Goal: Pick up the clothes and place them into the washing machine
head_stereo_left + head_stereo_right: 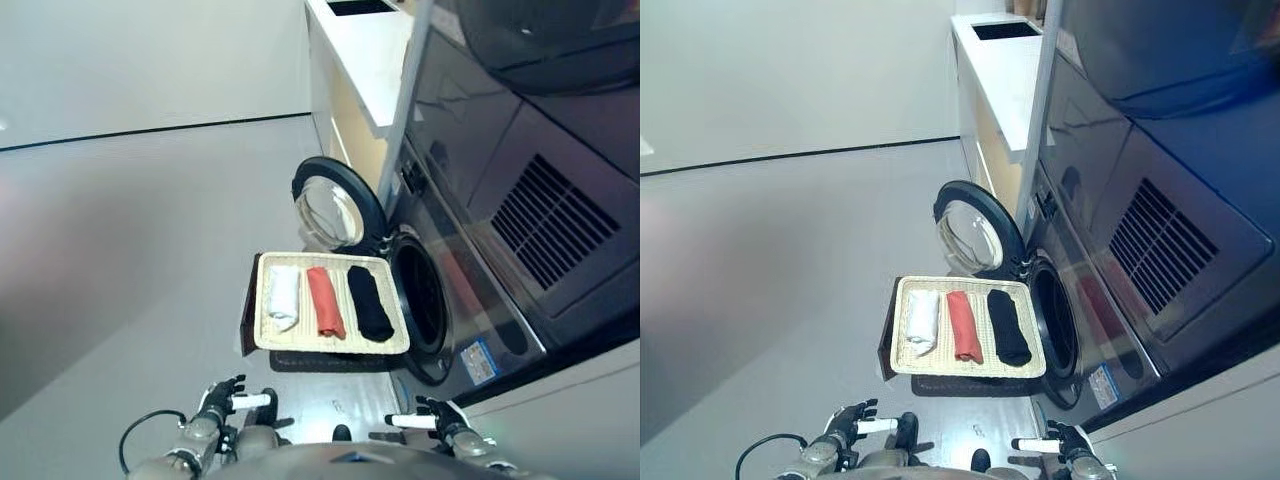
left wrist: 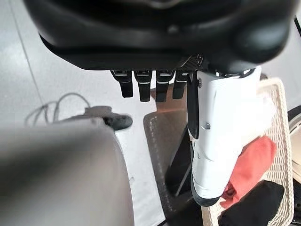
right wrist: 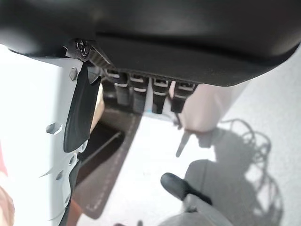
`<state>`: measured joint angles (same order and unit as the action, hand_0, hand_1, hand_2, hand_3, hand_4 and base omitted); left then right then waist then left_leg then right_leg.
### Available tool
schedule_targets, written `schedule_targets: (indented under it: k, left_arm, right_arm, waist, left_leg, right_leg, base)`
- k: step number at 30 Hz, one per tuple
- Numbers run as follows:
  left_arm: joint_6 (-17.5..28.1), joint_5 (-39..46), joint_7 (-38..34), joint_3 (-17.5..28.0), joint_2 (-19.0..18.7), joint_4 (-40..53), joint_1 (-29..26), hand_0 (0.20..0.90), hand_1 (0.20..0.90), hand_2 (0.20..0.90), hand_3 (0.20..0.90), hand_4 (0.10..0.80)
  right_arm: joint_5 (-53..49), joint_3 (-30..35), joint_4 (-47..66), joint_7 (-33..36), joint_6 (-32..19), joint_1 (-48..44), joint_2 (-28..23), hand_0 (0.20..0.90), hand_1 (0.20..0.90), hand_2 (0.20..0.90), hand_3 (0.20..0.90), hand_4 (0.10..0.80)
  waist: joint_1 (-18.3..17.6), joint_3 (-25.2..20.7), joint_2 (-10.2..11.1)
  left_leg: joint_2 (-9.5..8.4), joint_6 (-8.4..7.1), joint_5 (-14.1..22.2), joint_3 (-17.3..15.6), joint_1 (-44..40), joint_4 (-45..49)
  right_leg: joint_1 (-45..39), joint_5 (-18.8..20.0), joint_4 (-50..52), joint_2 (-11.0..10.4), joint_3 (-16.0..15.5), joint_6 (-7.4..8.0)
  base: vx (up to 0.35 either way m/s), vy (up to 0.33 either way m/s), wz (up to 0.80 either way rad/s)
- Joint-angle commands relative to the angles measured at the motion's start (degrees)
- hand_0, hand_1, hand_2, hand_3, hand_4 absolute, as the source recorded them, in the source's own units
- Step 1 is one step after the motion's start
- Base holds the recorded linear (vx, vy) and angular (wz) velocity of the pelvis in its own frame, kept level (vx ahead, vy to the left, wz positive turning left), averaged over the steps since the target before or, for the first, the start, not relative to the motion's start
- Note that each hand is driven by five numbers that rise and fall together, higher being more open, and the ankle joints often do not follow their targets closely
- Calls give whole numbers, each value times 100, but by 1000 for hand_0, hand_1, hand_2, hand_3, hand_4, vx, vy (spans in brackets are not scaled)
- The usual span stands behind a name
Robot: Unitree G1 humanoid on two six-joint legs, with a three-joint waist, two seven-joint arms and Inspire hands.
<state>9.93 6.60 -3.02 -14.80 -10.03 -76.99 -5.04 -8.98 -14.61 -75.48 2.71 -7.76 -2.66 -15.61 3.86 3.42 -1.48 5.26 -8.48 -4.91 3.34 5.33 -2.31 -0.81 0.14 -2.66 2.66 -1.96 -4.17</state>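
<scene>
A pale woven basket (image 1: 330,346) stands on a low stand in front of the washing machine. In it lie three rolled clothes side by side: a white one (image 1: 283,295), a red one (image 1: 324,301) and a black one (image 1: 369,302). The washer's drum opening (image 1: 422,300) is right beside the basket, and its round door (image 1: 330,210) is swung open. My left hand (image 1: 222,397) and right hand (image 1: 440,415) hang low, well short of the basket, both open and holding nothing. The left wrist view shows the red cloth (image 2: 251,162) past the thumb.
A dark part of the stand shows under the basket. A white counter (image 1: 365,50) runs along the wall beyond the washer. A dark appliance front with a vent grille (image 1: 550,220) is to the right. Grey floor (image 1: 150,250) spreads to the left.
</scene>
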Motion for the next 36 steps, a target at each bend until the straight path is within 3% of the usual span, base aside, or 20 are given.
schedule_targets:
  k: [1,3,7,10,12,13,15,17,18,20,25,27,28,36]
  left_arm:
    - [153,-145,-86,-199,-222,4,129,900,900,900,900,800]
    - [153,-170,-75,-136,-275,45,109,900,900,900,900,800]
    - [135,-200,-56,-84,-325,78,81,900,900,900,900,800]
    - [120,-198,-34,-116,-388,71,15,900,900,900,900,800]
    - [107,-208,1,-137,-430,18,-46,900,900,900,900,800]
    - [97,-212,12,-145,-446,-5,-45,900,900,900,900,800]
    - [95,-206,-11,-134,-472,-67,-22,900,900,900,900,800]
    - [124,-187,-52,-100,-491,-58,9,900,900,900,900,800]
    - [152,-187,-86,-98,-507,-34,8,900,900,900,900,800]
    - [213,-133,-168,-62,-527,84,29,900,900,900,900,800]
    - [313,80,-409,-297,-447,401,-151,900,900,900,900,800]
    - [321,131,-467,-454,-400,495,-285,900,900,900,900,800]
    - [340,131,-476,-531,-376,564,-303,900,900,900,900,800]
    - [511,394,-675,-783,-466,931,-515,900,900,900,900,800]
  right_arm:
    - [-85,3,164,101,-264,-216,41,900,900,900,900,800]
    - [-33,26,47,73,-223,-229,62,900,900,900,900,800]
    - [3,44,-73,34,-203,-217,119,900,900,900,900,800]
    - [25,7,-9,17,-211,-291,127,900,900,900,900,800]
    - [-2,-1,69,23,-234,-349,128,900,900,900,900,800]
    - [-5,4,101,29,-238,-349,122,900,900,900,900,800]
    - [86,17,187,113,-218,-342,99,900,900,900,900,800]
    - [248,-22,379,212,-200,-379,57,900,900,900,900,800]
    - [358,-87,458,276,-189,-420,21,900,900,900,900,800]
    - [640,-223,602,449,-187,-550,-60,900,900,900,900,800]
    - [1259,-527,712,1018,-63,-1426,-475,900,900,900,900,800]
    - [1331,-623,658,1166,-23,-1757,-655,900,900,900,900,800]
    - [1319,-703,632,1184,-3,-1917,-719,900,900,900,900,800]
    - [1309,-1106,507,1458,46,-3139,-959,900,900,900,900,800]
  waist:
    - [21,-233,191]
    - [108,-341,248]
    - [200,-367,288]
    - [47,-126,205]
    - [-98,47,119]
    - [-106,52,102]
    - [-78,36,119]
    - [-102,76,215]
    - [-147,97,256]
    - [-84,110,347]
    - [-39,491,292]
    - [-129,666,267]
    - [-112,771,242]
    - [50,1006,93]
  left_leg:
    - [-401,548,-157,-101,302,158]
    - [-554,673,45,-177,263,258]
    - [-673,827,230,-205,166,297]
    - [-663,934,303,-126,-26,345]
    - [-624,958,328,18,-154,348]
    - [-610,940,350,43,-205,300]
    - [-535,837,405,42,-350,129]
    - [-501,724,480,54,-524,-46]
    - [-505,697,505,100,-563,-92]
    - [-466,640,538,75,-546,-117]
    - [-334,468,298,141,195,-24]
    - [-187,428,289,-337,629,372]
    - [-151,424,272,-423,767,512]
    - [-186,431,167,-574,1528,663]
  right_leg:
    - [-878,-353,-197,-630,309,897]
    - [-867,-367,2,-829,328,1012]
    - [-572,-376,836,-926,310,1145]
    - [151,55,2102,-750,333,1309]
    - [543,96,2567,-600,296,1271]
    - [646,56,2405,-640,158,1196]
    - [719,1,1570,-1019,-459,1085]
    - [709,290,717,-1277,-874,1127]
    - [672,379,522,-1295,-681,1147]
    - [578,405,423,-1300,-611,1160]
    - [908,401,423,-1264,-973,1113]
    - [1114,360,567,-1379,-1196,1091]
    - [1198,348,630,-1391,-1241,1076]
    - [2030,423,911,-1443,-1137,1071]
  base:
    - [201,138,-45]
    - [231,162,-43]
    - [146,129,-23]
    - [58,121,-1]
    - [96,64,9]
    - [200,-8,23]
    - [243,-116,22]
    - [223,-176,1]
    - [185,-131,-3]
    - [98,-111,23]
    - [-163,-113,47]
    - [-210,-56,72]
    - [-136,-38,77]
    - [-75,-4,1]
